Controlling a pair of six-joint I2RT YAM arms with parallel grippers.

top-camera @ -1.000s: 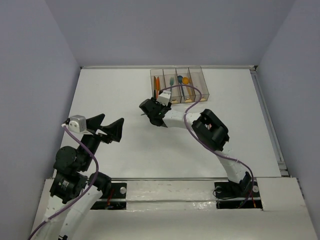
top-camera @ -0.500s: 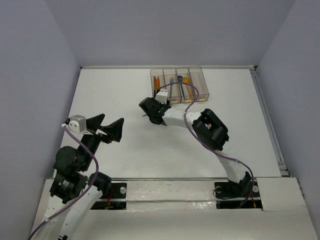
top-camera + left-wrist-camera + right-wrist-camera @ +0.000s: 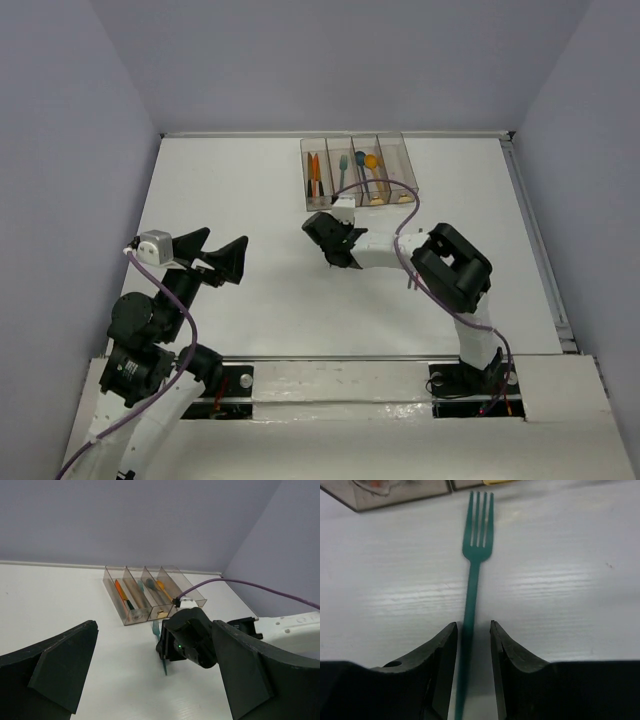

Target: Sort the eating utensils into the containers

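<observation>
A teal fork (image 3: 471,580) lies flat on the white table, tines toward the containers; it also shows in the left wrist view (image 3: 156,628). My right gripper (image 3: 472,626) is low over the table, slightly open, with a finger on each side of the fork's handle. In the top view the right gripper (image 3: 326,240) hides the fork. The containers (image 3: 304,190) hold orange utensils (image 3: 314,172), a teal fork (image 3: 341,165), and blue and orange spoons. My left gripper (image 3: 218,248) is wide open and empty at the left.
The four clear bins (image 3: 134,618) stand at the back of the table just beyond the fork's tines. A purple cable (image 3: 385,185) loops over the right arm near the bins. Raised table edges run along the back and right.
My right gripper has moved right and toward the near side, away from the bins' front. The left arm has not moved.
</observation>
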